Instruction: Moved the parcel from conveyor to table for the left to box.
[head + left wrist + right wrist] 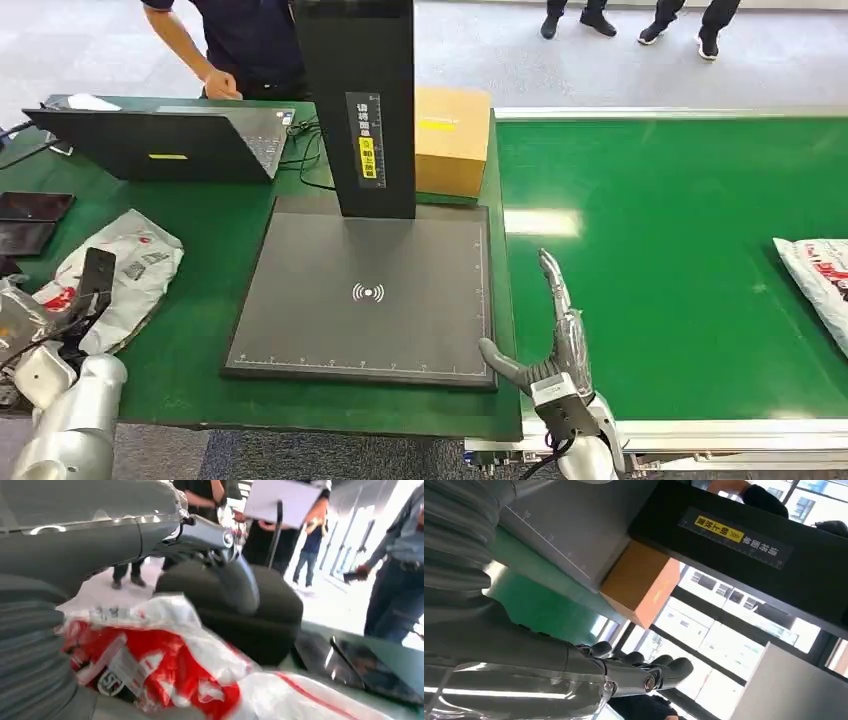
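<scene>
While the right hand (560, 345) hovers over the near edge where the table (210, 350) meets the green conveyor (680, 290), I see its fingers (553, 275) stretched out straight and apart, thumb spread, holding nothing. One parcel (815, 275), white with red print, lies at the far right of the conveyor, well apart from that hand. On my left, the left hand (40, 320) sits at the table's near corner against a second white-and-red bag (125, 270); in the left wrist view the thumb (235, 580) lies over the plastic, but the picture is blurred and I cannot tell whether it grips. A grey scanner pad (365, 295) lies between, a cardboard box (452, 140) behind it.
</scene>
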